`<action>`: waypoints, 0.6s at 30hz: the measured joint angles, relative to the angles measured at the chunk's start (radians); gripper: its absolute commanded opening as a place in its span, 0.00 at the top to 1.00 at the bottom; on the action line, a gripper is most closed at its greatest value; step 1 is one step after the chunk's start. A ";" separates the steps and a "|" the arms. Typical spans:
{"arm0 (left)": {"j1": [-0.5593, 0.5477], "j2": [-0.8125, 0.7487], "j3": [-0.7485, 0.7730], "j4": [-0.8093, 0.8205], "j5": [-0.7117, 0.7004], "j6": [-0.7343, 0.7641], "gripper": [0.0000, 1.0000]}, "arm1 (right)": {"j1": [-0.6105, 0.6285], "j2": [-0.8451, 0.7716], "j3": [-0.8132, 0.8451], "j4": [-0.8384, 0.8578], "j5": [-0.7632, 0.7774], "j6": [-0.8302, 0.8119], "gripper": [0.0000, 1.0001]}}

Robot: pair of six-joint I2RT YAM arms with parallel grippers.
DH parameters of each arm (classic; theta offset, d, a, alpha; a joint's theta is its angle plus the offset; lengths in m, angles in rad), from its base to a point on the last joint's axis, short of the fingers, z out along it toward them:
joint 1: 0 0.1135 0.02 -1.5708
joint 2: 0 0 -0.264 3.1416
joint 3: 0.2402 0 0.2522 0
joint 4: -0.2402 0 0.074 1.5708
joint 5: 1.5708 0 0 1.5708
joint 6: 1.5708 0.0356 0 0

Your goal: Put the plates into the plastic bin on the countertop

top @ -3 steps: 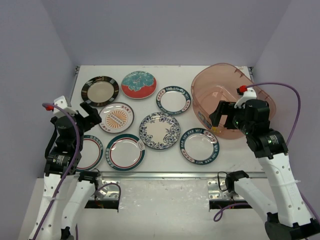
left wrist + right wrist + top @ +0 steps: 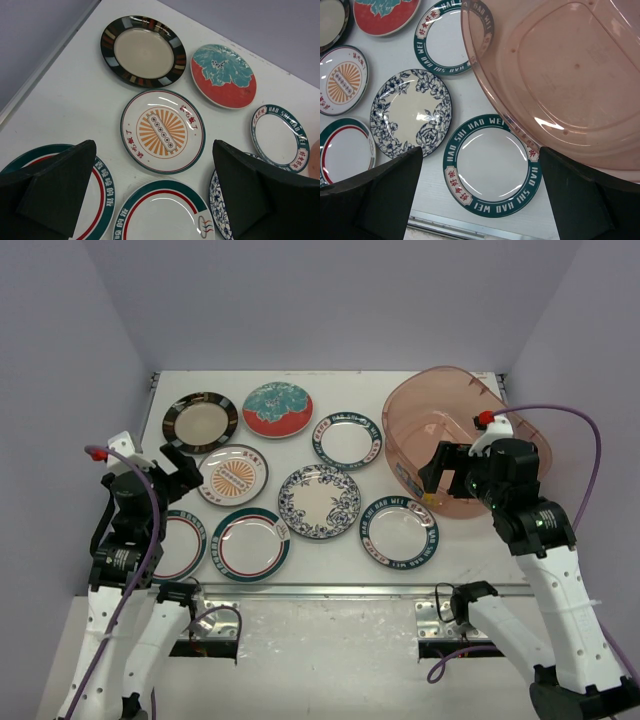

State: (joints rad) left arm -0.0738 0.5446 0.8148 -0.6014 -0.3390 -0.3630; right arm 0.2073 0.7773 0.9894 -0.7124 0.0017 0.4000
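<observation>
Several plates lie flat on the white countertop (image 2: 300, 380): black-rimmed (image 2: 200, 422), red-teal floral (image 2: 277, 409), orange sunburst (image 2: 233, 475), blue floral (image 2: 319, 501), two teal lettered (image 2: 347, 440) (image 2: 399, 532), two teal-red ringed (image 2: 250, 544) (image 2: 182, 545). The pink bin (image 2: 455, 405) stands at the back right with no plate showing inside. My left gripper (image 2: 154, 150) is open and empty above the gap between the sunburst plate (image 2: 162, 131) and the ringed plates. My right gripper (image 2: 481, 152) is open and empty above the near lettered plate (image 2: 492, 166), beside the bin's rim (image 2: 490, 95).
The metal front edge (image 2: 320, 590) runs just below the near plates. Grey walls close in the back and both sides. The right arm (image 2: 545, 540) stands close to the bin's near side.
</observation>
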 measured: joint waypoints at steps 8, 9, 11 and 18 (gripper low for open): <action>0.000 0.089 0.021 -0.003 0.030 -0.059 0.00 | 0.000 -0.021 0.000 0.031 -0.037 0.000 0.01; 0.000 0.110 0.029 -0.002 0.047 -0.075 0.00 | 0.000 -0.024 0.000 0.040 -0.056 0.000 0.01; 0.000 0.158 0.048 -0.001 0.072 -0.109 0.00 | 0.000 -0.029 0.000 0.057 -0.092 0.002 0.01; 0.057 0.389 0.149 0.062 0.147 -0.245 0.00 | 0.000 -0.025 0.000 0.095 -0.205 0.021 0.01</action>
State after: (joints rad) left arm -0.0166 0.9335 0.9636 -0.5389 -0.1922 -0.6078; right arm 0.2073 0.7523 0.9897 -0.6179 -0.2031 0.4213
